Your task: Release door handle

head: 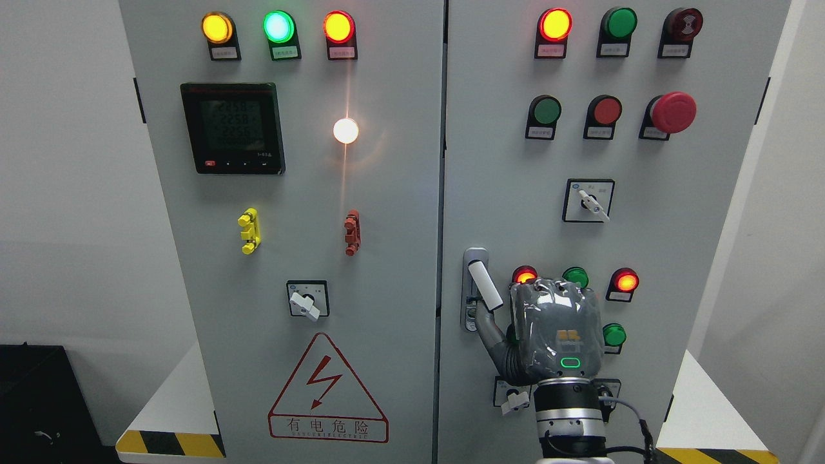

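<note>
The door handle (485,285) is a white lever on a silver plate at the left edge of the right cabinet door (677,212), and it stands tilted with its top leaning left. My right hand (555,325) comes up from the bottom edge, just right of the handle, with its grey back facing me. Its thumb (491,332) stretches left and reaches the handle's lower end. The other fingers bend away toward the panel and wrap nothing. The lever itself shows free only above the thumb. No left arm is in view.
Lit red and green lamps (625,281) sit around my hand. A rotary switch (588,201) is above it, and another (514,401) is by my wrist. A red mushroom button (672,112) juts out higher up. The left door (290,193) carries a meter, lamps and a warning sign.
</note>
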### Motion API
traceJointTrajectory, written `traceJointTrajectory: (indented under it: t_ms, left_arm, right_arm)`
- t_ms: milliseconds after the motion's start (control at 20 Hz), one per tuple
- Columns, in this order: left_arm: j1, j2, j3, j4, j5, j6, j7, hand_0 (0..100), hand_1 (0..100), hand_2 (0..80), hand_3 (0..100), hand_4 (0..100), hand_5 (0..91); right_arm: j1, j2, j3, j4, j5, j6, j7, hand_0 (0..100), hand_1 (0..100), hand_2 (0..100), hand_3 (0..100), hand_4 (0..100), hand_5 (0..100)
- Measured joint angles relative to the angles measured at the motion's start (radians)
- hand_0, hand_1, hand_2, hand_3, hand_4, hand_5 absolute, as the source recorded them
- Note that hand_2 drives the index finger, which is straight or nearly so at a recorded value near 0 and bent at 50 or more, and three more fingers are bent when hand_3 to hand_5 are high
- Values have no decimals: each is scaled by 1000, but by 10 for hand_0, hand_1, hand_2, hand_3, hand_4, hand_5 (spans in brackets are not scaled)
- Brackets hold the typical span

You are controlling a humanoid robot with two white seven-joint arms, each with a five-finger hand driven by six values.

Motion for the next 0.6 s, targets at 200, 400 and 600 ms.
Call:
traceJointTrajectory:
  t_ms: [200,400,600]
  left_arm:
    - [0,0,0,0,0,0,0,120,556,0,0,0,0]
    - [0,0,0,0,0,0,0,120,556,0,0,0,0]
    - [0,0,0,0,0,0,0,120,556,0,0,0,0]
  right_arm:
    - [0,0,0,-3,0,3,0,555,347,966,1000,1000,991]
    - [0,0,0,-4,1,4,0,556,346,965,1000,1000,994]
    - [0,0,0,-6,1,16,-1,556,346,965,1000,1000,995]
